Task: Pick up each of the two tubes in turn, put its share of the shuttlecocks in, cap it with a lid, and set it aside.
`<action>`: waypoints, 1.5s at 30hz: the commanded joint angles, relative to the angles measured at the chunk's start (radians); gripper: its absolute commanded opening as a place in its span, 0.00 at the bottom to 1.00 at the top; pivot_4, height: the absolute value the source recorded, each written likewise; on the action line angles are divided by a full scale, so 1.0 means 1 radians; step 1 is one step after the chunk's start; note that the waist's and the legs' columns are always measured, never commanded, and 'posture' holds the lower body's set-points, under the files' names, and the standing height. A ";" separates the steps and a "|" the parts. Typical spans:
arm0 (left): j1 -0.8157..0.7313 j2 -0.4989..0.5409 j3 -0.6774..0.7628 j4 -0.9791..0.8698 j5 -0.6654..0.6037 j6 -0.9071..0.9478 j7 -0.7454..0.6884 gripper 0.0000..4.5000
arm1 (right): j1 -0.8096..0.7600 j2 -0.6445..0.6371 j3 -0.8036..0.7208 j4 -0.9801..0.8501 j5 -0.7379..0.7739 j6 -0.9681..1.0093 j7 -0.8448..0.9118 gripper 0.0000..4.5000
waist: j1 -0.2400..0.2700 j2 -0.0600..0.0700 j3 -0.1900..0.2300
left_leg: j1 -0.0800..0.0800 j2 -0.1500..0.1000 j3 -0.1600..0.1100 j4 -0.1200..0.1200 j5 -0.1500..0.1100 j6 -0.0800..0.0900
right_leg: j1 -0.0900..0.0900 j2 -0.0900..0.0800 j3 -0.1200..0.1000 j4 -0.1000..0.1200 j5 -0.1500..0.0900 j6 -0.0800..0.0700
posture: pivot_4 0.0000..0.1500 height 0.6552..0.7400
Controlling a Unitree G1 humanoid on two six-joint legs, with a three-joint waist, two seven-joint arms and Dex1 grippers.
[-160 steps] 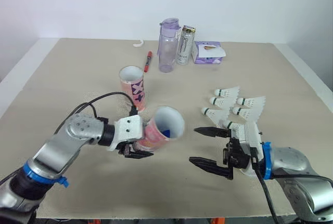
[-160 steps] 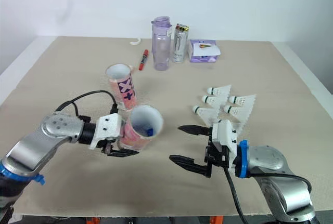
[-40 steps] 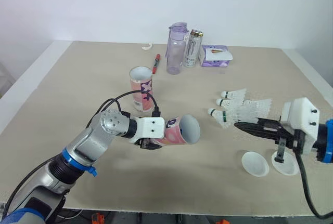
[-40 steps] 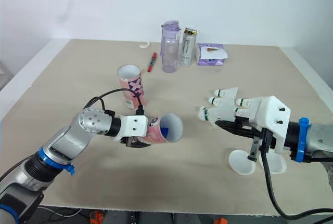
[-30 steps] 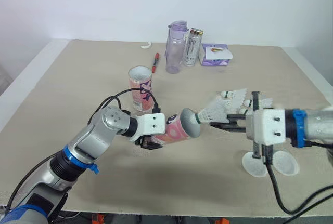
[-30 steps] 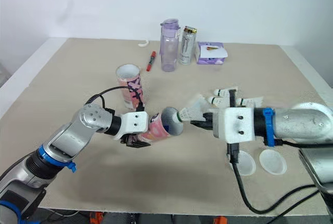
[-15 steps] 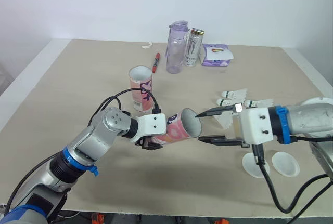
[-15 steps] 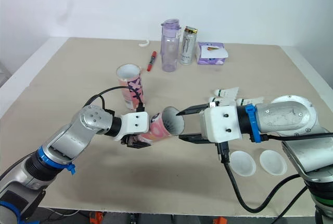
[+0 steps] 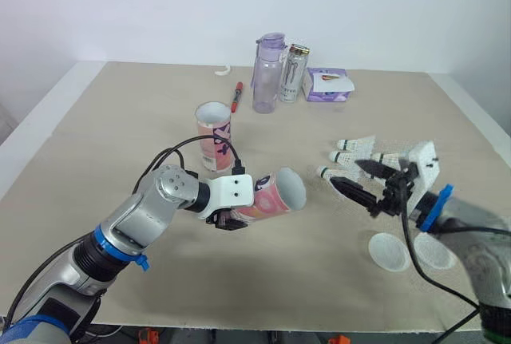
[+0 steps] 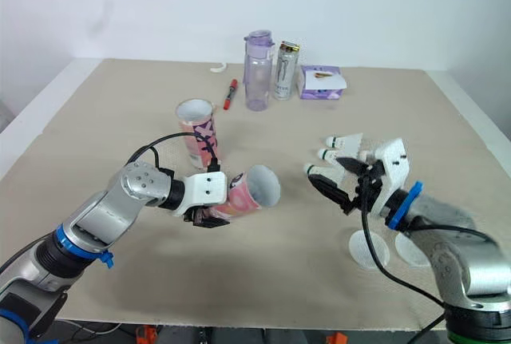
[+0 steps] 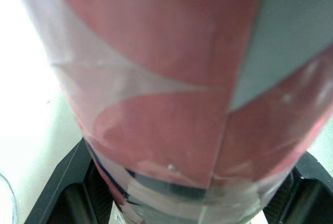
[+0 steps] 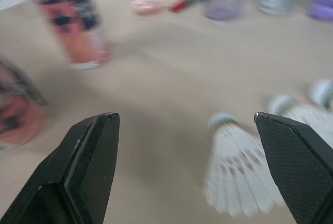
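Left claw (image 9: 228, 219) gripping one tube (image 9: 275, 195), right claw (image 9: 344, 172) empty
The pink tube is held tipped on its side above the bench (image 9: 120, 120), mouth facing the right claw, which is spread wide just beside the loose shuttlecocks (image 9: 356, 146). The other tube (image 9: 214, 132) stands upright further back; two white lids (image 9: 389, 251) lie near the right arm.

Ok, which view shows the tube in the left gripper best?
The left eye view: the whole tube shows, sideways in the left gripper, mouth open. The right eye view matches. The left wrist view has its wall close up; the right wrist view, its edge.
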 commanded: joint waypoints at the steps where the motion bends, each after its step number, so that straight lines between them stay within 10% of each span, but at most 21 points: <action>1: 0.028 0.026 -0.041 0.027 0.023 0.024 0.001 0.67 | 0.026 0.015 0.019 0.009 -0.069 -0.060 -0.023 0.99 | 0.000 0.000 0.000 | 0.000 0.000 0.000 0.000 0.000 0.000 | 0.000 0.001 0.000 0.000 0.000 0.000 | 1.00 1.00; 25: 0.047 0.035 -0.049 -0.001 0.021 0.050 0.036 0.67 | -0.165 0.201 0.045 0.223 -0.033 0.029 -0.112 0.99 | -0.011 0.000 0.000 | 0.001 0.001 -0.001 0.000 0.000 0.000 | 0.000 0.001 0.000 0.000 0.001 0.000 | 1.00 1.00; 36: 0.046 0.027 -0.060 0.011 0.028 0.045 0.054 0.67 | -0.207 0.205 0.044 0.272 -0.038 0.049 -0.125 0.15 | -0.013 0.000 0.000 | 0.001 0.000 -0.001 0.000 0.000 0.000 | 0.001 0.001 0.000 0.000 0.001 0.000 | 1.00 1.00; 45: 0.046 0.028 -0.060 0.019 0.028 0.034 0.058 0.67 | -0.177 0.086 0.030 0.027 0.022 0.102 -0.046 0.00 | -0.013 0.001 -0.001 | 0.001 0.000 -0.001 0.000 0.000 0.000 | 0.001 0.001 0.000 0.000 0.001 0.000 | 1.00 1.00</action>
